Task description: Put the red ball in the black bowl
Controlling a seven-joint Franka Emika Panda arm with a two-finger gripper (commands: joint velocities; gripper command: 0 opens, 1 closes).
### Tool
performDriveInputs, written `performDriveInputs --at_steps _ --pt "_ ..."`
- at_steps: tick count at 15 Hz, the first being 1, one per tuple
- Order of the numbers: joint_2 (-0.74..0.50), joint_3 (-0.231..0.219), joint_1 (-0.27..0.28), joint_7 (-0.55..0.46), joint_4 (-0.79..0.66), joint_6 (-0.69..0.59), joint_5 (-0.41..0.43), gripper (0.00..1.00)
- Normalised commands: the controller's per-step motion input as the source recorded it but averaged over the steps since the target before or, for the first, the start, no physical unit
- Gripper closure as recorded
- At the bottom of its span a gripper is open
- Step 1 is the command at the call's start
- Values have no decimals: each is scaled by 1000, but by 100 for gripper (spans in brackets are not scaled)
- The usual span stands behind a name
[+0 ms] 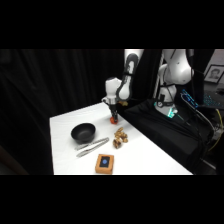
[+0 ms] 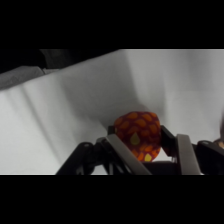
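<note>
Gripping: the pincer (image 2: 142,150) has the red ball (image 2: 138,135) between its two fingers (image 2: 121,152), which are closed in against the ball's sides in the wrist view.
Red ball, relative to the pincer: it sits right between the fingertips, its upper half standing clear above them in the wrist view; its surface is red-orange with yellow-orange blotches.
Red ball, in the side view: a small red spot (image 1: 114,119) directly under the pincer (image 1: 114,116), low on the table (image 1: 65,122) near its far edge; whether it touches the surface cannot be told.
Black bowl (image 1: 83,132): at the left of the things, on the table, well to the left of and nearer the camera than the ball; the ball is not in it.
Tongs (image 1: 92,146): silver, lying flat just in front of the bowl, pointing to the left.
Brown cluster (image 1: 119,138): tan lumpy pieces to the right of the tongs, in front of the pincer.
Square block (image 1: 104,163): orange-edged with a dark face and a small pale mark in its middle, nearest the camera.
Writing and labels: none can be read; the mark on the block is too blurred to make out.
Arm (image 1: 127,75): white, coming down from the upper right to the pincer.
</note>
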Motion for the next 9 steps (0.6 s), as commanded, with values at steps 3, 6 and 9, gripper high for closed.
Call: performDriveInputs --at_steps 3,6,9 --pt "17 58 -88 -56 50 99 -26 77" --pt "-158 -47 36 34 -48 14 -161 97" --pt "-295 -187 184 149 -121 -76 -306 95"
